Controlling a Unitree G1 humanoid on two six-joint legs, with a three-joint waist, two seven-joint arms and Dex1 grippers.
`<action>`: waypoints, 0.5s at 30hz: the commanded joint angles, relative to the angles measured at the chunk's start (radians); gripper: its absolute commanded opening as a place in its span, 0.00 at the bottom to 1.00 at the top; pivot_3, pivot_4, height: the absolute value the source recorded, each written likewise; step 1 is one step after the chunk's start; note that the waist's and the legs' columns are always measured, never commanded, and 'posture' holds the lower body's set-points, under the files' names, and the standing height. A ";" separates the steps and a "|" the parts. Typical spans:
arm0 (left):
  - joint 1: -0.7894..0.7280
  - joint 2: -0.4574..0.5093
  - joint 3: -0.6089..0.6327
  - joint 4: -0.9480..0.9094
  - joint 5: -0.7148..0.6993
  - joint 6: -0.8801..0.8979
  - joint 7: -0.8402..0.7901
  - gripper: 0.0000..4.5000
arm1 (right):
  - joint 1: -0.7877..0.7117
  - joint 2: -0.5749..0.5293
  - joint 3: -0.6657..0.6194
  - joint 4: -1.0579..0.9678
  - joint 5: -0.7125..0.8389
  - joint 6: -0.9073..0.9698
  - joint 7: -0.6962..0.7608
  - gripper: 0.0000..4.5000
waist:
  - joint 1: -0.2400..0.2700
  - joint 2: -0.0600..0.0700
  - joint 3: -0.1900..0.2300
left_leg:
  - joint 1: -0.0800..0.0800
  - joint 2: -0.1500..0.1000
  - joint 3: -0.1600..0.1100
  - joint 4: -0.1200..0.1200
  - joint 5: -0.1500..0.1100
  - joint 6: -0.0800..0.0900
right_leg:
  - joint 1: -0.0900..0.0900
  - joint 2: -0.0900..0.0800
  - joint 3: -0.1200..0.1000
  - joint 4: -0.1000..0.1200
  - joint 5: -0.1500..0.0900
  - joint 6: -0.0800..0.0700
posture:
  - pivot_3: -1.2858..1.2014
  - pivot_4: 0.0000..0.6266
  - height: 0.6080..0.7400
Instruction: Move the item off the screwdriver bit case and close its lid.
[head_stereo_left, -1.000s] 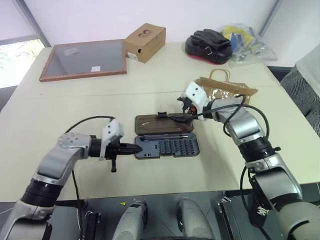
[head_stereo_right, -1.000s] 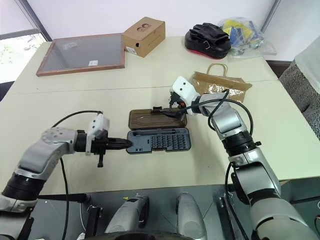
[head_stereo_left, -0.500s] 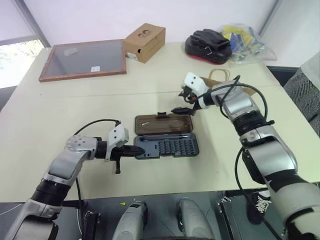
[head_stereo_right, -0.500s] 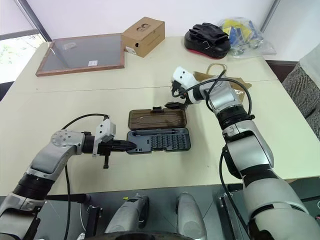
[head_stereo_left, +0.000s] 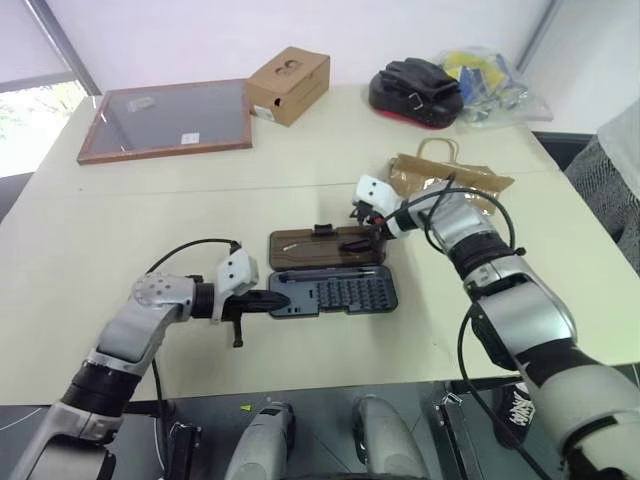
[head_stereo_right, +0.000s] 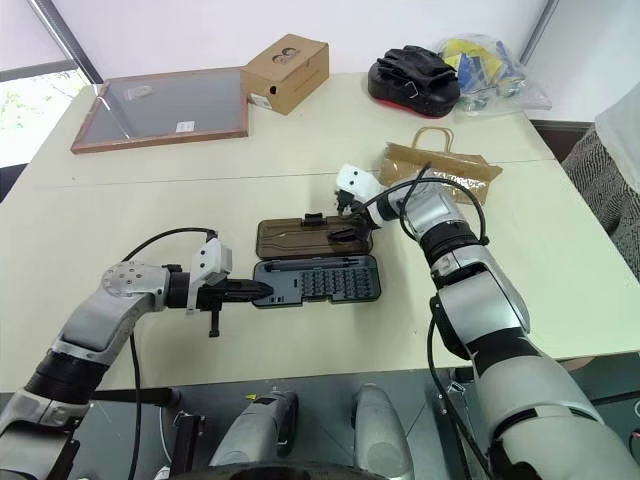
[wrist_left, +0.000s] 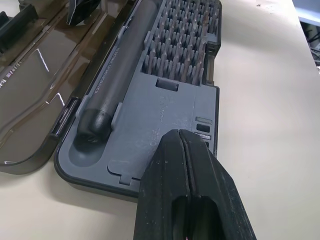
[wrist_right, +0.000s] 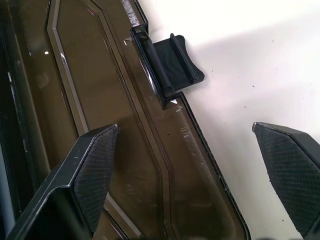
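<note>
The right gripper (wrist_right: 190, 175), fingers wide apart, straddles the lid (wrist_right: 125, 150) edge; left gripper (wrist_left: 187, 145), fingers together, touches the screwdriver bit case (wrist_left: 165, 115); no writing readable.

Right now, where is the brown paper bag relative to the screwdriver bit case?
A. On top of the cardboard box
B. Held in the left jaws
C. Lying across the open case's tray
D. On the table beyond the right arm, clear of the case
D: the paper bag lies flat on the table behind the right gripper, apart from the open screwdriver bit case.
</note>
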 joint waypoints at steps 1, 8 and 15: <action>0.012 0.005 0.005 -0.013 0.013 0.004 0.016 0.00 | -0.020 0.014 -0.015 0.007 -0.010 -0.017 -0.003 0.88 | 0.000 0.000 0.000 | 0.000 0.000 0.000 0.000 0.000 0.000 | 0.000 0.000 0.000 0.000 0.000 0.000 | 0.52 0.24 1.00; 0.013 0.001 0.004 -0.020 0.013 0.004 0.032 0.00 | -0.018 0.028 -0.013 0.036 -0.029 -0.027 -0.008 0.12 | 0.000 0.000 -0.001 | 0.001 0.000 0.000 0.000 0.000 0.000 | 0.001 0.000 0.000 0.000 0.000 0.000 | 0.52 0.24 1.00; 0.026 0.001 0.011 -0.030 0.015 0.000 0.049 0.00 | -0.015 0.039 -0.013 0.058 -0.065 -0.058 0.000 0.00 | -0.016 0.000 -0.002 | 0.006 0.001 0.000 -0.001 0.000 0.000 | 0.004 0.002 0.001 0.001 0.001 -0.001 | 0.52 0.24 1.00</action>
